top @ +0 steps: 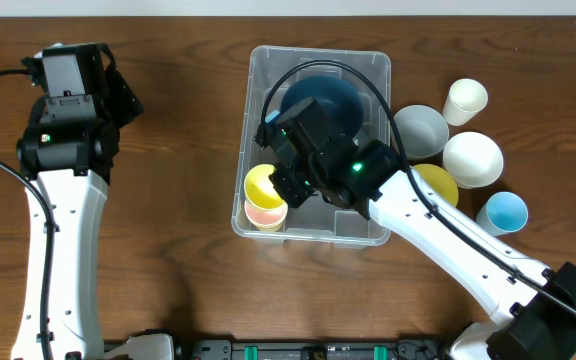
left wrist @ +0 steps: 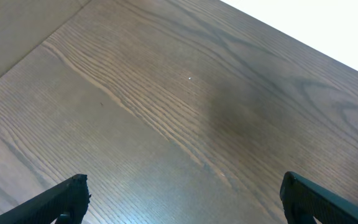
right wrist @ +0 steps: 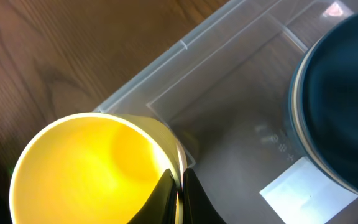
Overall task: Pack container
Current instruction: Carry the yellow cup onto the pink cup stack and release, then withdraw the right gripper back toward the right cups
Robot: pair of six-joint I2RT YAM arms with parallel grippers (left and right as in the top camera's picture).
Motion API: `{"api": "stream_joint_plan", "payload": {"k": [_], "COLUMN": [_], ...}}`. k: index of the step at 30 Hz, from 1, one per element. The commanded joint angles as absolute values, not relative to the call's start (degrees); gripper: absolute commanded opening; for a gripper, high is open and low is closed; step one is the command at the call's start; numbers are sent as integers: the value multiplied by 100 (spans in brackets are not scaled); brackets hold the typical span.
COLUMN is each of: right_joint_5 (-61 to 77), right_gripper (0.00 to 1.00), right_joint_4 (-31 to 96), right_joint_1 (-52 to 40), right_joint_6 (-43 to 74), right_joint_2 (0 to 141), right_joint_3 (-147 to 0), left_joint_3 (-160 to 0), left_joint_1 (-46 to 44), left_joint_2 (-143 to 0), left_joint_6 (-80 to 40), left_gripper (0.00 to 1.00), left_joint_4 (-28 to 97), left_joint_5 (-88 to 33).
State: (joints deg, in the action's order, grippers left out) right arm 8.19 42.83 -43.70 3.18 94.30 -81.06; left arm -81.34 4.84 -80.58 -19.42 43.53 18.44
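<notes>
From above, the container [top: 372,72] sits mid-table. The right gripper [top: 277,185] is above it, holding a yellow cup [top: 258,183]. A pink cup [top: 265,213] lies just under that in the near-left corner, and a dark blue bowl [top: 323,95] sits at the far end. A white bowl [top: 472,158] and other pieces wait outside on the right. The arm covers the middle of the bin, so I cannot tell whether the two cups nest or merely touch.

The left wrist view shows only bare table [left wrist: 166,93] — the left gripper [left wrist: 184,185] has its fingers spread wide, holding nothing.

In the right wrist view the fingers are pinched together on the yellow cup's rim, one inside and one outside. To my eye, the cup should be lowered until it sits flat, clear of the bowl and the wall, before letting go. Its base is hidden, and the white label [right wrist: 306,193] is cut off at the frame's edge.
</notes>
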Motion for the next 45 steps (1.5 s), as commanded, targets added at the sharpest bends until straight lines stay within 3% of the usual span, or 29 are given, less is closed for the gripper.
{"api": "stream_joint_plan", "payload": {"k": [1,7,10,12,14,24,30,36,42,45], "right_joint_5": [792,792,794,792,792,-790,-1514,-1715,-1712,-1688], "right_gripper": [3,4,15,34,41,43,43,44,47,54], "right_joint_4": [4338,4499,4576,4584,4560,4971,5889,6755,6895,6639], "right_joint_1": [-4423,-4427,-4431,-4431,-4431,-3844,-2622,-720,799,1372], "right_joint_6": [248,248,248,248,248,1323,2038,2648,3242,3472], "right_joint_2": [9459,9459,9459,9459,9459,8759,7902,7264,7161,7161], "right_joint_3": [-8206,-8206,-8206,-8206,-8206,-8219,-8219,-8165,-7651,-7126], "left_joint_3": [-8208,-8208,-8208,-8208,-8208,-8208,-8208,-8208,-8208,-8208], "left_joint_1": [508,508,508,508,508,508,508,508,508,508], "left_joint_2": [-8047,-8047,-8047,-8047,-8047,-8047,-8047,-8047,-8047,-8047], "left_joint_6": [-1890,-1890,-1890,-1890,-1892,-1890,-1890,-1890,-1890,-1890], "left_gripper": [98,98,98,98,98,98,98,98,98,98], "left_joint_4": [4370,4370,4370,4370,4370,4370,4370,4370,4370,4370], "left_joint_5": [1962,1962,1962,1962,1962,1962,1962,1962,1962,1962]}}
